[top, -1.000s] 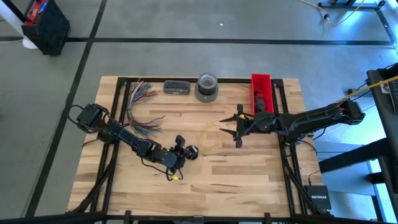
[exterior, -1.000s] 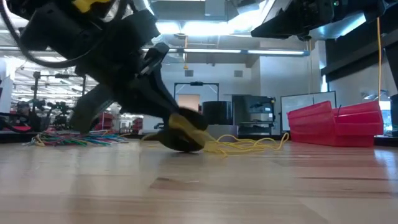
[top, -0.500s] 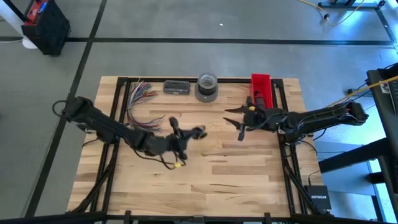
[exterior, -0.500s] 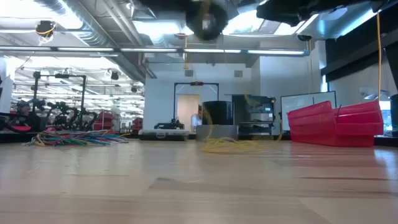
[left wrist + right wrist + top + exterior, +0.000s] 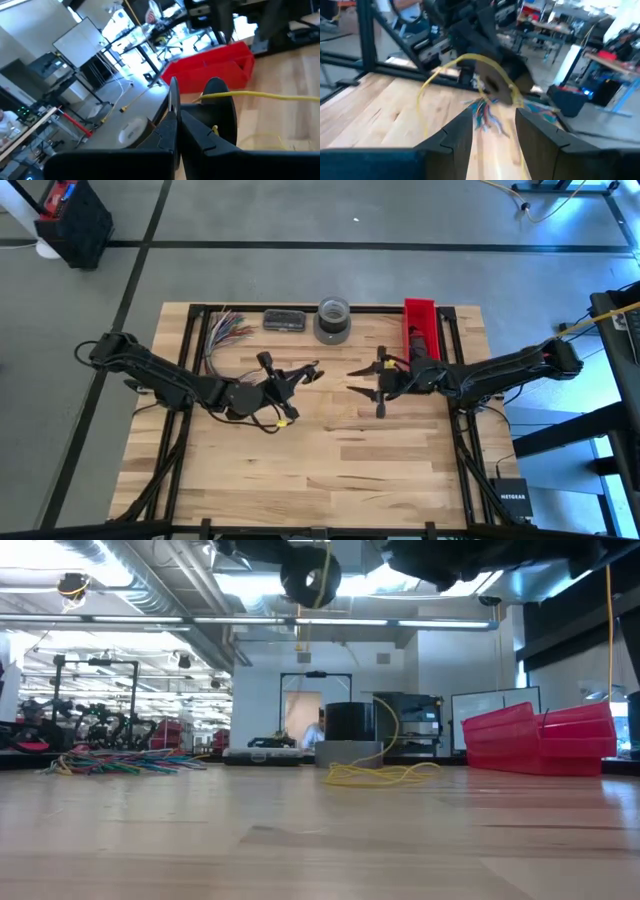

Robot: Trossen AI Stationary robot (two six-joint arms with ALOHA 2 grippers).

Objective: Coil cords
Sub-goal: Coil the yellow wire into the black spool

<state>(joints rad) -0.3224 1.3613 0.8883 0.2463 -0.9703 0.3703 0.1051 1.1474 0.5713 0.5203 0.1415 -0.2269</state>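
Currently I count one coiled cord bundle [image 5: 310, 577], one loose yellow cord [image 5: 380, 773], one red bin [image 5: 420, 326].
Left gripper [image 5: 308, 370] is clamped on the bundle, raised above the table centre; right gripper [image 5: 352, 380] faces it nearby, fingers [image 5: 447, 137] partly open, holding nothing.

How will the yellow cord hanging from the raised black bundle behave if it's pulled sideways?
Probably floppy: the yellow cord sags from the black bundle into loose loops on the table. It looks thin and light, so it should drag easily. The loops may tangle when pulled.
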